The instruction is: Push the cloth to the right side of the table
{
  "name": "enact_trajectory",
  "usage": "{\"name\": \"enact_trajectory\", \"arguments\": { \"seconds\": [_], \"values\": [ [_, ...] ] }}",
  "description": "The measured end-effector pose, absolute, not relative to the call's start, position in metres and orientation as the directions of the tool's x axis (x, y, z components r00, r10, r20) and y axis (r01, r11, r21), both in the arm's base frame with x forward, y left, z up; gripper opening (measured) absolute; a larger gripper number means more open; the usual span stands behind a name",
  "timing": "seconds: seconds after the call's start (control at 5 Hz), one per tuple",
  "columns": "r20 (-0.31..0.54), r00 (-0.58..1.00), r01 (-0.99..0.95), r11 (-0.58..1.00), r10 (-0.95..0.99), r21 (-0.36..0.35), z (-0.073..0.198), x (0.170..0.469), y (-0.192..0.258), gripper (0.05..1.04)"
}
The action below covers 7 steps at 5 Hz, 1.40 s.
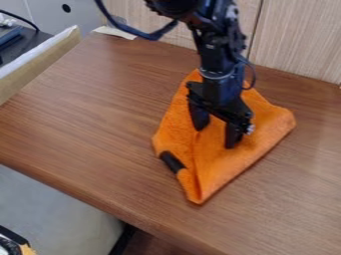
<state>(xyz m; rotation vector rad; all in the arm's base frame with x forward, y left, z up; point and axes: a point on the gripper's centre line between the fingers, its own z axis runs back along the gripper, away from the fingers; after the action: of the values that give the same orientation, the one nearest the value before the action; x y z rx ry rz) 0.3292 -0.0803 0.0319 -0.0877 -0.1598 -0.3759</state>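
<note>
Camera view: the bright orange, soft fabric cloth [220, 167] lies right of the view's middle, roughly kite-shaped; its narrow near corner points toward the table's front edge, a black patch marks its left border, creases run up its middle, and its broader part spreads behind; beneath is the smooth brown wood-grain table [86, 134], and at the back stand pale, finely grained wall panels [299, 40]; the black two-finger gripper [215, 138] hangs over the cloth, its jaws well parted, fabric beneath and around them; whether they touch it I cannot tell, but no fabric looks clamped.
</note>
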Motion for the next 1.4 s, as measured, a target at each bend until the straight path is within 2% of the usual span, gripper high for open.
{"name": "enact_trajectory", "arguments": {
  "seconds": [0.2, 0.8, 1.0, 1.4],
  "values": [
    [0.161, 0.903, 0.409, 0.912, -0.397, -0.043, 0.029, 0.325, -0.095, 1.001],
    [0.136, 0.898, 0.427, 0.903, -0.419, -0.041, 0.036, 0.320, -0.092, 0.999],
    [0.152, 0.892, 0.436, 0.898, -0.425, -0.053, 0.051, 0.322, -0.095, 0.997],
    [0.238, 0.883, 0.429, 0.902, -0.404, -0.060, 0.114, 0.312, -0.079, 0.999]
  ]
}}
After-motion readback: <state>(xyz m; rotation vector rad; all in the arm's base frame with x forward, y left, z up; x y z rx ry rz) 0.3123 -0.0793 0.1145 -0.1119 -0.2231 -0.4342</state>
